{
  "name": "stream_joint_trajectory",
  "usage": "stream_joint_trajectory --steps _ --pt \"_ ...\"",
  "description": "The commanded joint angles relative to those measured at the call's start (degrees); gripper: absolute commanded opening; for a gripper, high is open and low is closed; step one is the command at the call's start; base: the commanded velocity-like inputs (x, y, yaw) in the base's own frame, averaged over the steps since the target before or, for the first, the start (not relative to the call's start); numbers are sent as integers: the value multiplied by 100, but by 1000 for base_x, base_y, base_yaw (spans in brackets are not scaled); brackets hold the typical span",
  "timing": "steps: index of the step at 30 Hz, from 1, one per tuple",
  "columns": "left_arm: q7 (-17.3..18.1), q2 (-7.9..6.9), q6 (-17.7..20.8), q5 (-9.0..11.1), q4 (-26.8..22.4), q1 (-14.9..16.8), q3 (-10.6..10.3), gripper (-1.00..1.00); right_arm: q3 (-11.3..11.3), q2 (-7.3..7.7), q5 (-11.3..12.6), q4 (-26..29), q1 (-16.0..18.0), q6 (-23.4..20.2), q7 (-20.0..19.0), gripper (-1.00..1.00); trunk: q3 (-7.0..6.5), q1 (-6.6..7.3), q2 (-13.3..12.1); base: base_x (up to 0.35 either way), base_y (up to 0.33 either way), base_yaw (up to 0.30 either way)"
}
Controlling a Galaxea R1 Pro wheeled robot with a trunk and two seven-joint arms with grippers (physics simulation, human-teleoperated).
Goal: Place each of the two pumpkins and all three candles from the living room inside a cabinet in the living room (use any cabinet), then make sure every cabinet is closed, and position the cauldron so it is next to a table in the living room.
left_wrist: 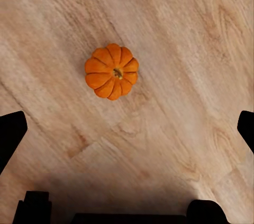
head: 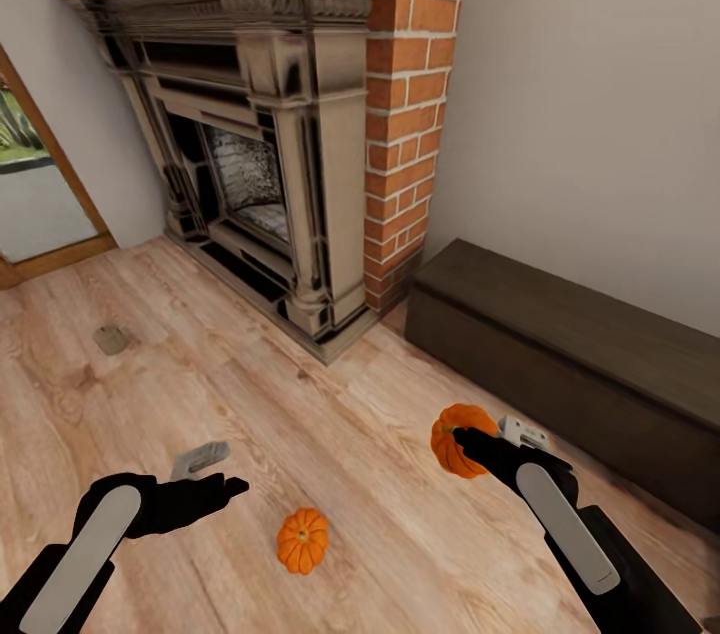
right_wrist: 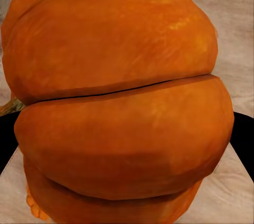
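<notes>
One orange ribbed pumpkin (head: 447, 446) hangs above the wood floor, with my right gripper (head: 470, 437) shut on it; up close its skin (right_wrist: 119, 102) spans the right wrist view. A second pumpkin (head: 302, 540) rests on the floor between my arms, stem up in the left wrist view (left_wrist: 111, 71). My left gripper (head: 222, 488) hovers left of it, open and empty, with its dark fingertips (left_wrist: 10, 134) far apart. A tan candle (head: 111, 339) lies on the floor at the far left. The long dark-brown cabinet (head: 560, 354) runs along the right wall, its fronts shut.
A large ornate fireplace (head: 260, 144) with a brick chimney column (head: 410, 104) stands ahead. A glass door with a wooden frame (head: 45, 204) is at the left. Open wood floor (head: 250, 394) lies between me, the fireplace and the cabinet.
</notes>
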State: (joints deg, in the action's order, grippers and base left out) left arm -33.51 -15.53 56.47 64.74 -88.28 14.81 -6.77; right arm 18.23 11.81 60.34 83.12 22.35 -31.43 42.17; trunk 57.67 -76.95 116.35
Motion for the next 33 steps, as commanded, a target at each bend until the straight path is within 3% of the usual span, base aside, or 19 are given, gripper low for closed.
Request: stream_joint_trajectory --steps 1,15,19,24,27,29,32,33 --pt "-60 -7 0 56 -5 4 -8 100 12 5 31 9 6 -4 55 -100 5 -1 2 175 43 0" --pt "-42 41 -30 60 24 4 -25 100 12 5 31 10 6 -4 55 -100 5 -1 2 128 72 0" --pt "-29 48 -98 61 106 4 -25 100 16 10 31 94 6 -4 55 -100 76 -89 163 2 1 0" --pt "316 50 -382 13 388 11 -50 100 176 36 31 455 6 -12 63 -100 166 -199 363 0 0 0" --pt "558 101 -423 -172 528 12 -58 100 222 39 31 522 6 -34 57 -100 220 -265 484 0 0 0" --pt "701 212 -449 -377 687 14 -60 100 293 38 31 537 6 -47 50 -100 256 -309 564 0 0 0" --pt "1089 413 -819 -921 1051 20 -61 100 513 21 25 545 6 -60 14 -100 310 -374 684 0 0 0" --pt "1371 453 -1036 -1185 1232 21 -61 100 597 16 23 546 6 -63 -22 -100 328 -396 724 0 0 0"
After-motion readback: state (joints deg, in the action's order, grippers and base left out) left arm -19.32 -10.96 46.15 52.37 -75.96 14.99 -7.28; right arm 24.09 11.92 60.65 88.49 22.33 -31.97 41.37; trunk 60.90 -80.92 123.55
